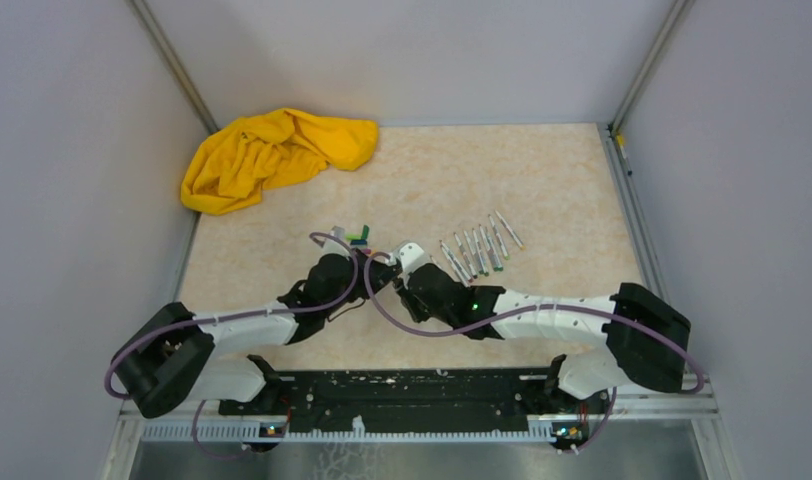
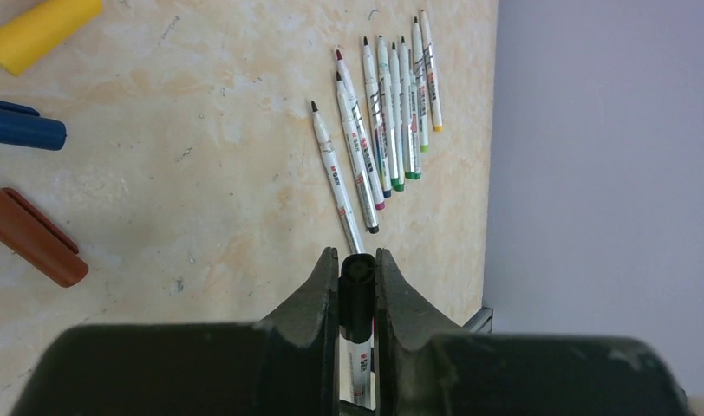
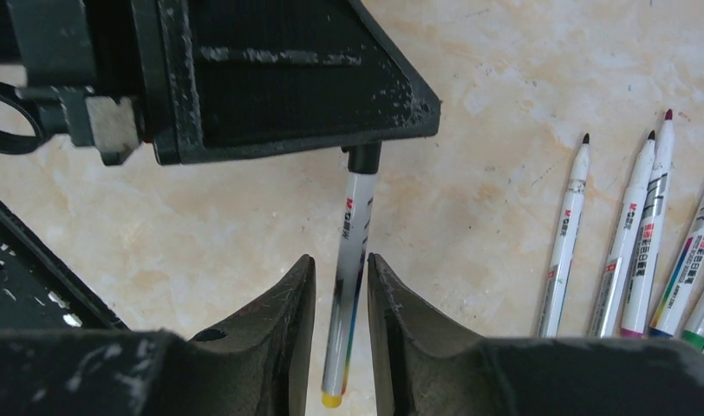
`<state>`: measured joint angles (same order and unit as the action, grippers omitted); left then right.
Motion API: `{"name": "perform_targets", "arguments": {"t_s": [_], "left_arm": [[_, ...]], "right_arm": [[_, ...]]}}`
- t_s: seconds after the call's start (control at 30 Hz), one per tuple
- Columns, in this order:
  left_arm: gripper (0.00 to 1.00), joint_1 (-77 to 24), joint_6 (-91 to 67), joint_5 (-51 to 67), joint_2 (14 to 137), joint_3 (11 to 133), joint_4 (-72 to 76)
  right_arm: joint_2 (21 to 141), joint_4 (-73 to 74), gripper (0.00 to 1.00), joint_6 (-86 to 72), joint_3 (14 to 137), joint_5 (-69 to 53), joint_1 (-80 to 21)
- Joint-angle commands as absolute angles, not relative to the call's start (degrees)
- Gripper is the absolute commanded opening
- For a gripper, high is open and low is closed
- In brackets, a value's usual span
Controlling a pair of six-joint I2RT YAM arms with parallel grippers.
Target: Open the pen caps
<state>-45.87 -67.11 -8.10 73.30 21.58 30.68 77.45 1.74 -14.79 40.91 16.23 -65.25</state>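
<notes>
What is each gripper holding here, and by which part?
Left gripper clamps one pen by its black cap. Right gripper brackets the barrel but does not grip it.

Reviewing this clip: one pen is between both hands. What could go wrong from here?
1. The right hand looks slack around the pen barrel, while the left hand pinches only the black cap. The barrel may drop out.
2. A dropped barrel could roll into the row of uncapped pens and scatter them.
</notes>
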Motion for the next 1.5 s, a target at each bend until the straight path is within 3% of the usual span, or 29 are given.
{"name": "perform_targets", "arguments": {"t_s": [0.0, 0.17, 0.37, 0.9, 1.3, 1.47], "left_arm": [[0.0, -46.06, -65.54, -6.12, 71.61, 20.87, 33.84], [0.0, -46.06, -66.04, -5.94, 70.55, 20.24, 34.37], [0.0, -46.07, -67.47, -6.37, 69.4, 19.55, 35.65], [0.0, -31.56, -71.84, -2.78, 67.0, 18.72, 34.26], [0.0, -30.05, -57.75, -9.72, 65.63, 27.58, 10.44], [0.11, -30.06, -52.79, -15.23, 68.37, 31.17, 2.92]], "right_arm": [[78.28, -0.09, 0.27, -13.67, 44.95, 16.62, -66.1], [80.77, 1.43, 0.23, -13.19, 46.13, 16.92, -66.12], [80.45, 0.57, 0.0, -13.35, 44.29, 18.09, -66.06], [71.6, -1.68, 0.0, -18.62, 30.12, 18.3, -66.18], [75.23, 5.69, 0.0, -17.07, 38.31, 25.08, -62.86], [81.17, 4.36, 0.0, -15.59, 41.78, 25.34, -59.38]]}}
